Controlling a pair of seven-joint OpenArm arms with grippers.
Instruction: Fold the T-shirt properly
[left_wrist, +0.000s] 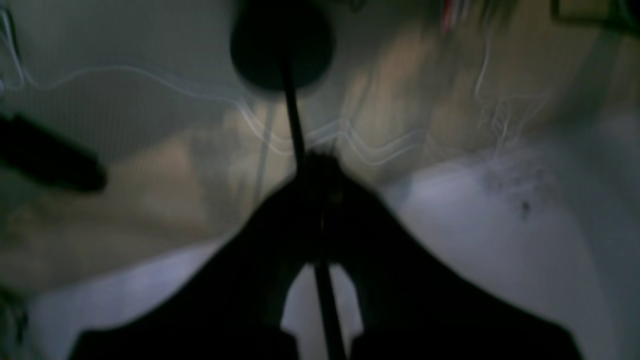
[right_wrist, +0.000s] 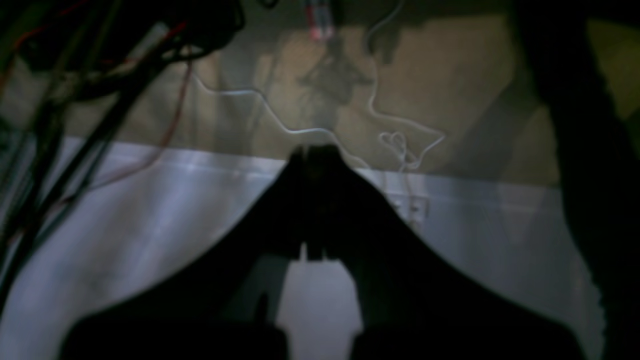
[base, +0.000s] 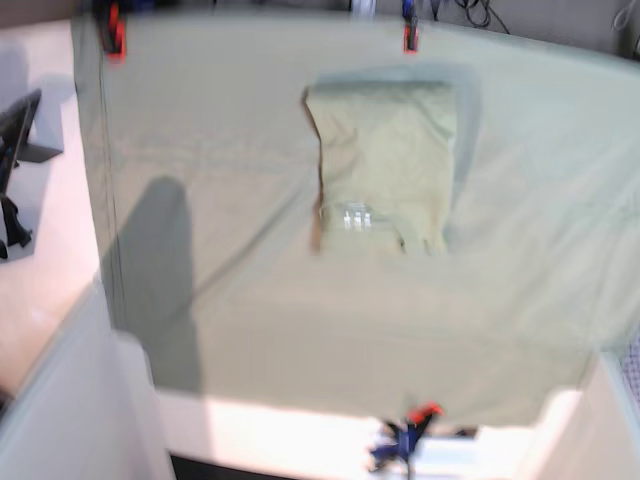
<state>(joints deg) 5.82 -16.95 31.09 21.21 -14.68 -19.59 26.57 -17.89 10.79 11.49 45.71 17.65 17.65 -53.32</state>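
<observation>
T-shirt (base: 388, 150) lies folded into a compact block on the grey-green tablecloth (base: 250, 330), past the middle toward the far edge, a bit to base-view right. White marks show near its near end. Cloth has creases and a long shadow at base-view left. Orange-tipped clamps (base: 411, 38) sit at the far edge, another clamp (base: 405, 440) at the near edge. Dark cables (base: 482, 12) beyond the far edge.

Both wrist views: dim, blurred. Left gripper (left_wrist: 320, 165) and right gripper (right_wrist: 317, 152) both closed, tips together, nothing visible between them. Wrist views show pale wire on brownish floor (right_wrist: 450, 100) and a whitish wall (right_wrist: 475, 225); base doesn't. Base alone shows T-shirt and tablecloth; neither gripper appears there.
</observation>
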